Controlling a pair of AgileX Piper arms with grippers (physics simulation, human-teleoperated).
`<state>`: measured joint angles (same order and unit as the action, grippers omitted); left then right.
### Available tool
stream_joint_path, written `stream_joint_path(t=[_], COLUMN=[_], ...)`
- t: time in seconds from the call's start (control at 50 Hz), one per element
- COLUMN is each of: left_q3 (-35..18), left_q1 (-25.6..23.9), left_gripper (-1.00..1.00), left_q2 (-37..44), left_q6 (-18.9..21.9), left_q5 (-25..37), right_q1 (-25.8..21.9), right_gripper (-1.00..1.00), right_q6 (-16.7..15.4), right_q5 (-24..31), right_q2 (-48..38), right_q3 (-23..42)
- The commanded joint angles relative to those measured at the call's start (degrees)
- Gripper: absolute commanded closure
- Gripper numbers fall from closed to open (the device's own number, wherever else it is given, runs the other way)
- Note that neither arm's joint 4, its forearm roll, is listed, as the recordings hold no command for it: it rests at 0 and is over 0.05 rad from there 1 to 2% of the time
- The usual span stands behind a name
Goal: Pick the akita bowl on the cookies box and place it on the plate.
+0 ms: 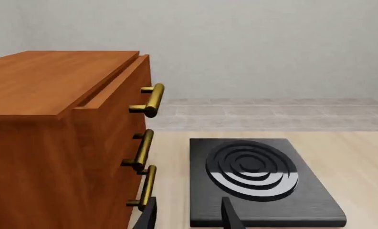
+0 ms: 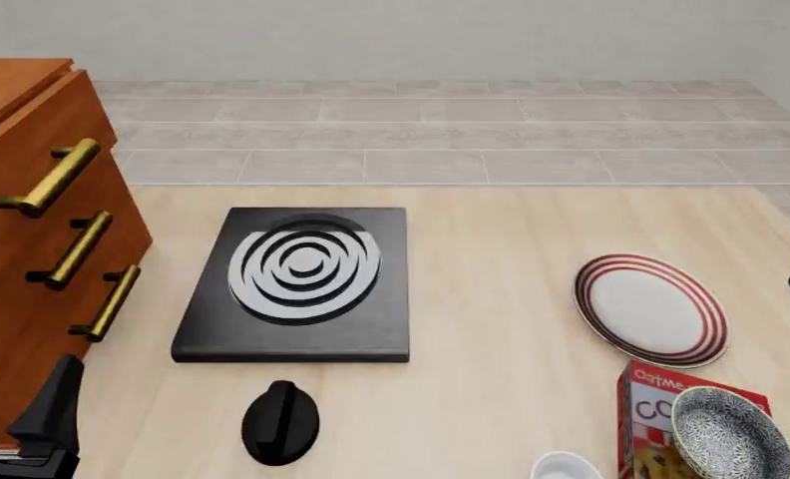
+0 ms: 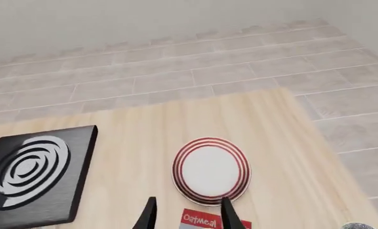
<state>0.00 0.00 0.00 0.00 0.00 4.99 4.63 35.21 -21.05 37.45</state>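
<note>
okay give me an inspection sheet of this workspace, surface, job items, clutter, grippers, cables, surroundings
Surface: light wooden table, flat.
Job's things: akita bowl sitting on cookies box; plate bare, just beyond the box.
Clutter: black stove burner, black knob, plain white bowl, wooden drawer cabinet with brass handles.
Grippers: left gripper open, holding nothing; right gripper open, out to the right of the box and plate.
Cables: nothing seen.
Surroundings: grey tiled floor, pale wall.
</note>
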Motion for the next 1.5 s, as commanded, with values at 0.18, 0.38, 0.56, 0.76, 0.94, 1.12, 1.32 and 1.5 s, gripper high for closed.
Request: stream_joint_path(t=[0.18,0.38,0.56,0.76,0.94,1.12,1.32,1.5], left_q3=[0.0,0.0,0.0,0.0,0.0,0.0,0.0,0.0], left_q1=[0.0,0.0,0.0,0.0,0.0,0.0,0.0,0.0], left_gripper=[-1.0,-1.0,-1.0,-1.0,-1.0,-1.0,-1.0,-1.0], left_q2=[0.0,0.0,0.0,0.0,0.0,0.0,0.0,0.0], left_q6=[0.0,0.0,0.0,0.0,0.0,0.0,0.0,0.0], left_q5=[0.0,0.0,0.0,0.0,0.0,0.0,0.0,0.0], right_q1=[2.2,4.5,6.1,9.1,10.7,12.8,15.1,17.2], right_gripper=[-1.0,-1.0,-1.0,-1.0,-1.0,-1.0,-1.0,-1.0], right_q6=[-1.4,-2.1,-2.3,-1.2,-0.6,0.0,0.4,-1.1], right_q5=[10.5,12.7,14.9,15.5,14.9,14.0,12.7,10.7], right_q2=[-2.6,-1.4,0.8,2.5,3.1,4.1,4.5,3.4], right_q3=[2.9,1.4,-0.1,-1.9,-4.4,-7.2,-9.6,-11.3])
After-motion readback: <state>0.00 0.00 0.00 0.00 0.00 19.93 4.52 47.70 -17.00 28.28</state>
